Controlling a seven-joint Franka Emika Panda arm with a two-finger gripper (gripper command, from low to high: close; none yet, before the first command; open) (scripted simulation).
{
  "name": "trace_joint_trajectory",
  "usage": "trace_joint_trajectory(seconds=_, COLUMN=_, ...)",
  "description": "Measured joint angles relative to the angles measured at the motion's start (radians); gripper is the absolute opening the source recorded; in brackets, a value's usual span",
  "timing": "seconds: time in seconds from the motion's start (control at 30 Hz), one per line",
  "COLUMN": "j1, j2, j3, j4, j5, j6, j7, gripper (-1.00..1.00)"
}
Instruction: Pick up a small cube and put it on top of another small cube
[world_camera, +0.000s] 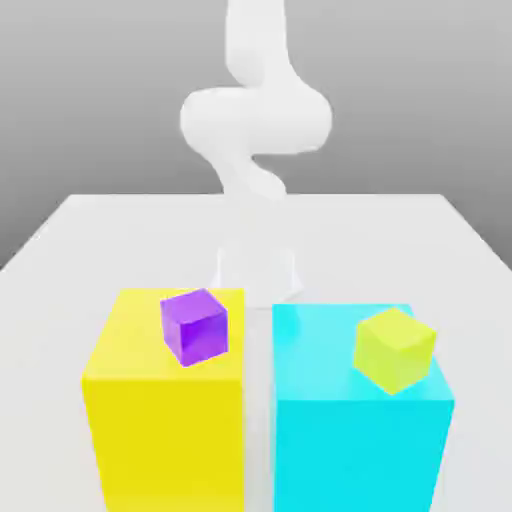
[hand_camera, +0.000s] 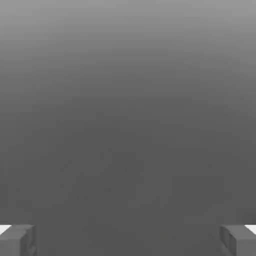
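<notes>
I see a white table (world_camera: 60, 250) running from the near edge back to a grey backdrop. The robot arm (world_camera: 255, 120), white and blurred in the exterior view, rises at the far middle of the table, with its base (world_camera: 257, 268) just behind the two big blocks.

Two big blocks stand side by side at the near edge, with a narrow gap of bare table between them; they do not touch. The yellow block (world_camera: 165, 420) is on the exterior view's left. The cyan block (world_camera: 355, 440) is on the exterior view's right.

A small cube rests on top of each block. The purple cube (world_camera: 195, 326) sits on the yellow block, toward that block's far right corner, turned slightly off the block's edges. The yellow-green cube (world_camera: 395, 350) sits on the cyan block, right of that block's centre, also turned off square. The two small cubes are well apart, separated by the gap, and neither is stacked on the other.

In the hand view the gripper (hand_camera: 128, 240) has its fingers spread wide: one fingertip (hand_camera: 17, 240) stands at one side of the picture and the other at the opposite side. Nothing lies between them; I see plain grey beyond. The gripper holds neither cube.
</notes>
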Motion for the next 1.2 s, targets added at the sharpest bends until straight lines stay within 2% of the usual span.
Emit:
trace_joint_trajectory(seconds=0.27, j1=0.038, j2=0.177, j3=0.221, j4=-0.252, j5=-0.049, j6=0.068, j7=0.135, gripper=0.00)
trace_joint_trajectory(seconds=0.43, j1=0.068, j2=0.314, j3=0.309, j4=-0.419, j5=-0.054, j6=0.147, j7=0.203, gripper=0.00)
trace_joint_trajectory(seconds=0.5, j1=0.084, j2=0.395, j3=0.317, j4=-0.490, j5=-0.035, j6=0.220, j7=0.198, gripper=0.00)
trace_joint_trajectory(seconds=0.6, j1=0.108, j2=0.522, j3=0.297, j4=-0.577, j5=0.016, j6=0.363, j7=0.135, gripper=0.00)
trace_joint_trajectory(seconds=0.87, j1=0.158, j2=0.665, j3=0.227, j4=-0.672, j5=0.130, j6=0.608, j7=-0.088, gripper=0.00)
trace_joint_trajectory(seconds=0.97, j1=0.152, j2=0.758, j3=0.212, j4=-0.664, j5=0.063, j6=0.692, j7=-0.061, gripper=0.00)
trace_joint_trajectory(seconds=1.07, j1=0.256, j2=0.865, j3=0.073, j4=-0.646, j5=-0.048, j6=0.781, j7=0.013, gripper=0.00)
trace_joint_trajectory(seconds=1.17, j1=0.375, j2=0.973, j3=-0.043, j4=-0.628, j5=-0.052, j6=0.870, j7=0.019, gripper=0.00)
trace_joint_trajectory(seconds=1.2, j1=0.392, j2=0.992, j3=-0.059, j4=-0.625, j5=-0.049, j6=0.886, j7=0.018, gripper=-1.00)
